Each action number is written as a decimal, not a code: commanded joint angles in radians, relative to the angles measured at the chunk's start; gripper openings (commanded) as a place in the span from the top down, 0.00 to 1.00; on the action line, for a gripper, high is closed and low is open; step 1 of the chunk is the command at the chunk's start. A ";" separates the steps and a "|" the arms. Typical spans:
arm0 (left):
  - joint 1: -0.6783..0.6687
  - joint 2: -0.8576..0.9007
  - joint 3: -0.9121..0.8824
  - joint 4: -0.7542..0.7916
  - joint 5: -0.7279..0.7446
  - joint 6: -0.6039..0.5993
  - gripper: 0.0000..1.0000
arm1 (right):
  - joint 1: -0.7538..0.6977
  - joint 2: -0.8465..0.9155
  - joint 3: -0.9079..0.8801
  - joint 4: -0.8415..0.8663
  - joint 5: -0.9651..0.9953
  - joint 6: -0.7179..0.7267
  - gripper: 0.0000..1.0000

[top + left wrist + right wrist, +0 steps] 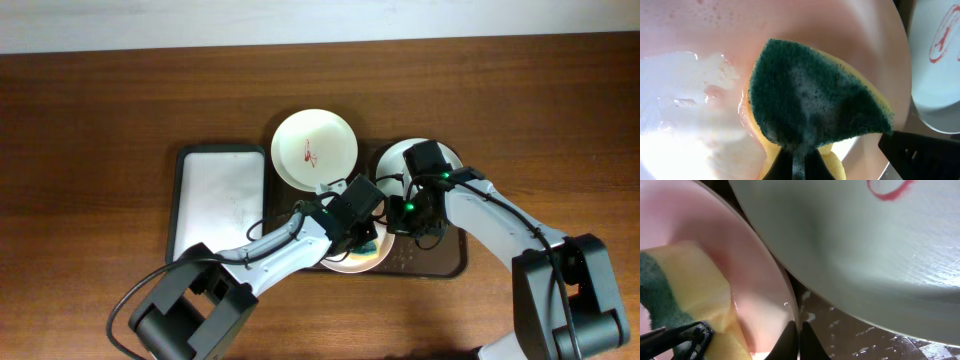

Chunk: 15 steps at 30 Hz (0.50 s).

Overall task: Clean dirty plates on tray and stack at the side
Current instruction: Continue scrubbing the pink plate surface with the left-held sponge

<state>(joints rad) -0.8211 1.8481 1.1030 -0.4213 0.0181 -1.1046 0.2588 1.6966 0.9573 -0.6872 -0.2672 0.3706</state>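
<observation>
A brown wooden table (100, 100) holds 1 small black-rimmed tray with a white floor (220, 195), left of the table's middle. 1 soapy yellow-and-green sponge (815, 95) is near the table's centre.

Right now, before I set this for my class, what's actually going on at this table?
The left gripper holds a green-and-yellow sponge pressed onto a soapy plate on the dark tray. The right gripper pinches that plate's rim, apparently steadying it. A white plate and a pale plate show red stains and look unwashed. No plate is stacked at the side yet.
</observation>
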 commanded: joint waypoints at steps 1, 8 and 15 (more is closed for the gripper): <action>-0.002 0.051 -0.009 -0.053 -0.045 -0.016 1.00 | 0.004 -0.017 -0.004 -0.005 0.010 0.005 0.96; 0.027 0.050 -0.009 -0.224 -0.124 -0.016 1.00 | 0.003 -0.017 -0.004 -0.005 0.010 0.005 0.96; 0.058 -0.019 -0.006 -0.192 -0.007 0.223 1.00 | 0.003 -0.017 -0.004 -0.008 0.010 0.005 0.96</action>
<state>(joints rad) -0.7853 1.8427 1.1347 -0.6323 -0.0399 -1.0626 0.2588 1.6966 0.9573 -0.6903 -0.2657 0.3702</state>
